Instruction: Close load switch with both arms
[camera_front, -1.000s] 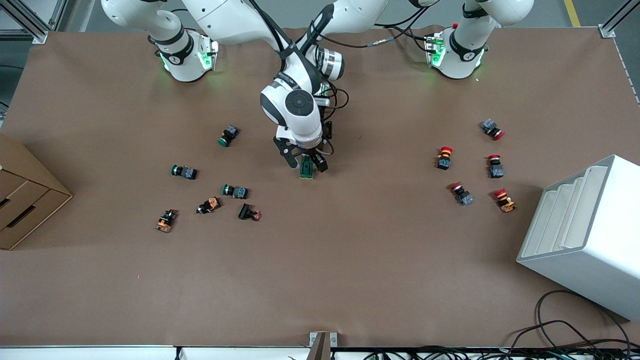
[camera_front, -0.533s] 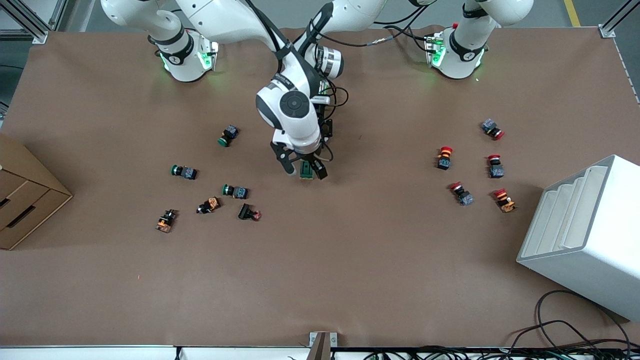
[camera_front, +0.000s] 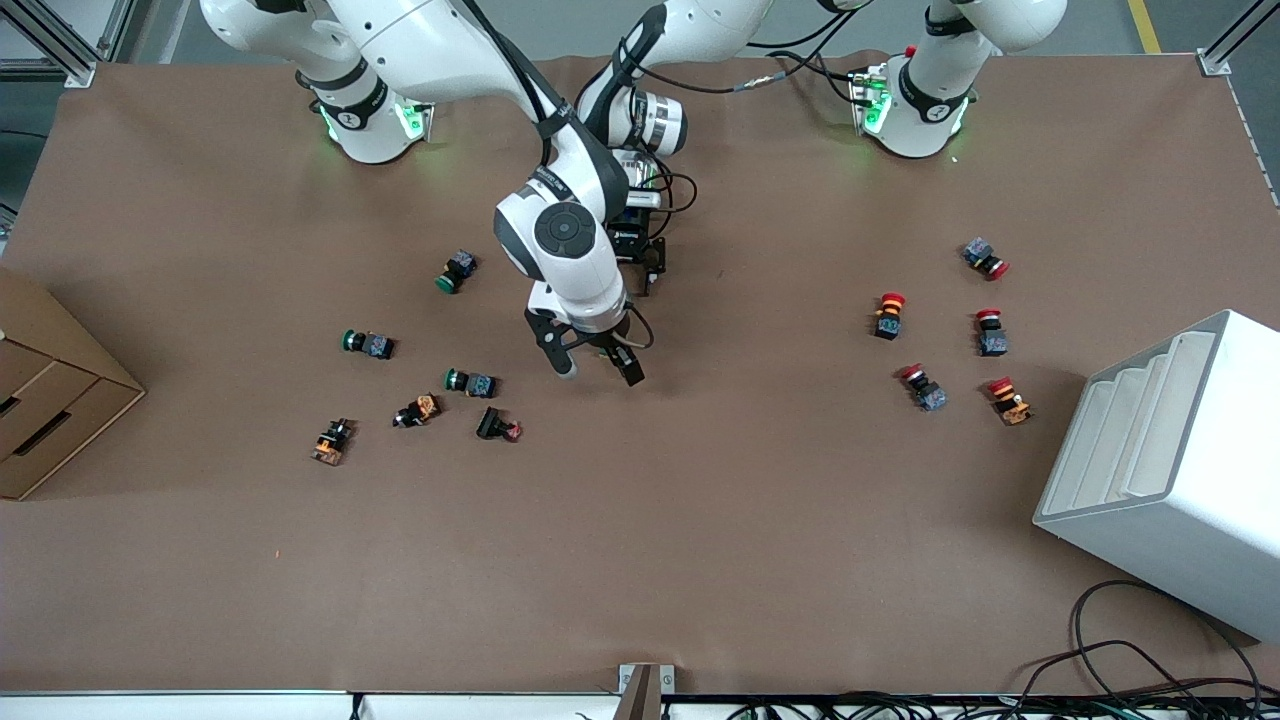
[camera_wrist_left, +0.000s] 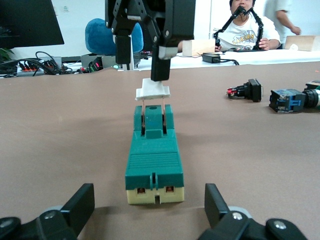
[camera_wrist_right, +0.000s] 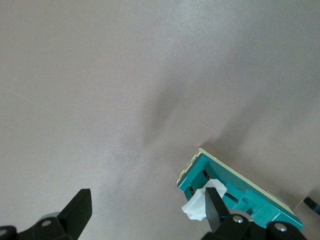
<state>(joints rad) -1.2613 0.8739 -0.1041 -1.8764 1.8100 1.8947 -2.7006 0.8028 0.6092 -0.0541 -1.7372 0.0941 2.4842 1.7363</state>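
Observation:
The load switch (camera_wrist_left: 154, 155) is a dark-green block on a cream base, lying on the brown table at mid-table. Its white lever (camera_wrist_left: 153, 91) stands raised on two thin metal blades. My left gripper (camera_wrist_left: 147, 205) is open, low at the table, with its fingers on either side just short of the switch's end away from the lever. My right gripper (camera_front: 598, 370) is open above the lever end; one finger (camera_wrist_right: 215, 205) touches the white lever (camera_wrist_right: 196, 206). In the front view the right hand hides the switch, and the left gripper (camera_front: 645, 275) is largely covered.
Several green, orange and red push-buttons (camera_front: 470, 383) lie toward the right arm's end, and several red-capped ones (camera_front: 925, 388) toward the left arm's end. A cardboard box (camera_front: 40, 390) and a white stepped bin (camera_front: 1170, 470) stand at the table's two ends.
My right hand has moved along the switch toward the front camera, from straddling the block to its lever end, and now covers the switch in the front view. The left arm has barely moved.

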